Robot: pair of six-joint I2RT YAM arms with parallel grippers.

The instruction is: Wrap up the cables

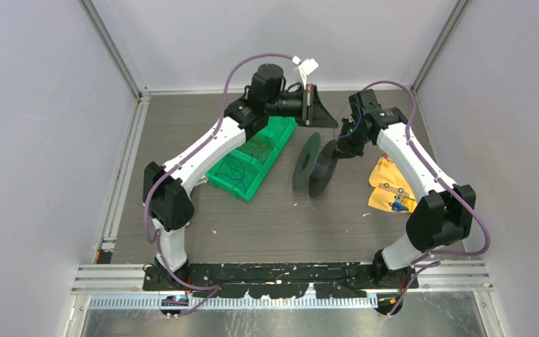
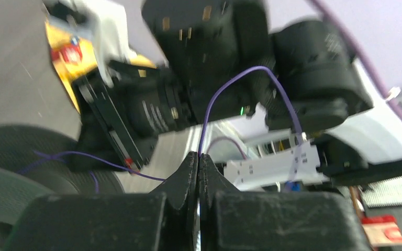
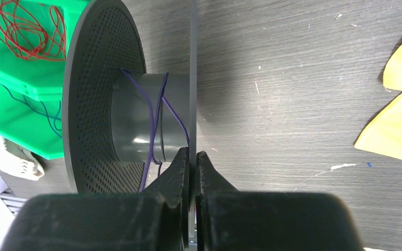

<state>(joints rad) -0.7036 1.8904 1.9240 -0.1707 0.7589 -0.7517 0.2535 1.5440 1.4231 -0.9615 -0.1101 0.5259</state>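
Grey tabletop lies under us. Our left gripper pinches a purple cable; our right gripper clamps the spool by its flange.

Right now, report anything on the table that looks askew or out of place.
The few turns of purple cable on the spool hub lie slack and cross each other at slants rather than side by side. The spool stands on edge, the right gripper shut on one flange; the left gripper pinches the cable's free run.
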